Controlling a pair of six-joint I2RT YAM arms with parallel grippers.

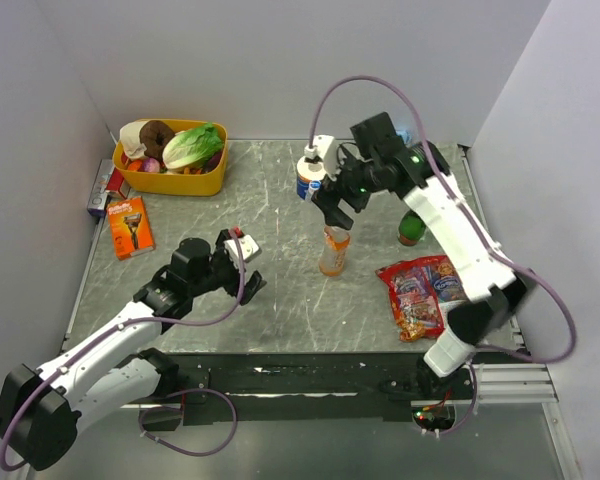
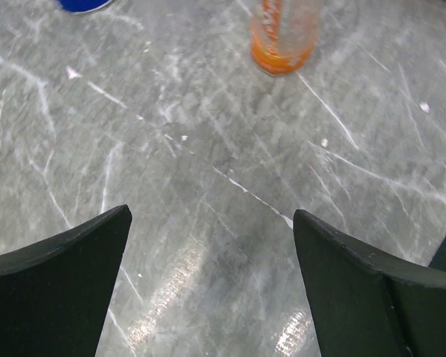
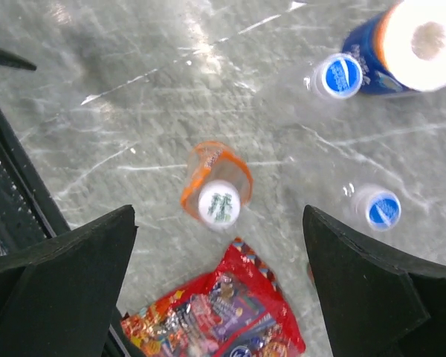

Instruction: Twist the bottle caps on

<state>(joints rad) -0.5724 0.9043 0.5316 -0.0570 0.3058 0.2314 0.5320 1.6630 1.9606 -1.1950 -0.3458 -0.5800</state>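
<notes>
Top view: the right jaws hang spread wide just above the orange drink bottle (image 1: 333, 250), which stands upright in the middle of the worktop (image 1: 280, 210). They grip nothing. The left jaws sit low at the near left, also open and empty, well apart from that bottle.

Left wrist: the jaws are parted over bare worktop, and the orange drink bottle's base shows at the top edge.

Right wrist: the white cap (image 3: 217, 202) sits on the orange drink bottle between the open jaws, untouched. To the right, a blue cap (image 3: 338, 76) and a second blue cap (image 3: 383, 210) each top one of the small clear bottles (image 3: 354, 195).

All three look capped, though I cannot tell how tightly. The step in hand seems to be the white cap. The next move calls for lowering squarely over it, closing on its rim and twisting, probably with the bottle steadied.
</notes>
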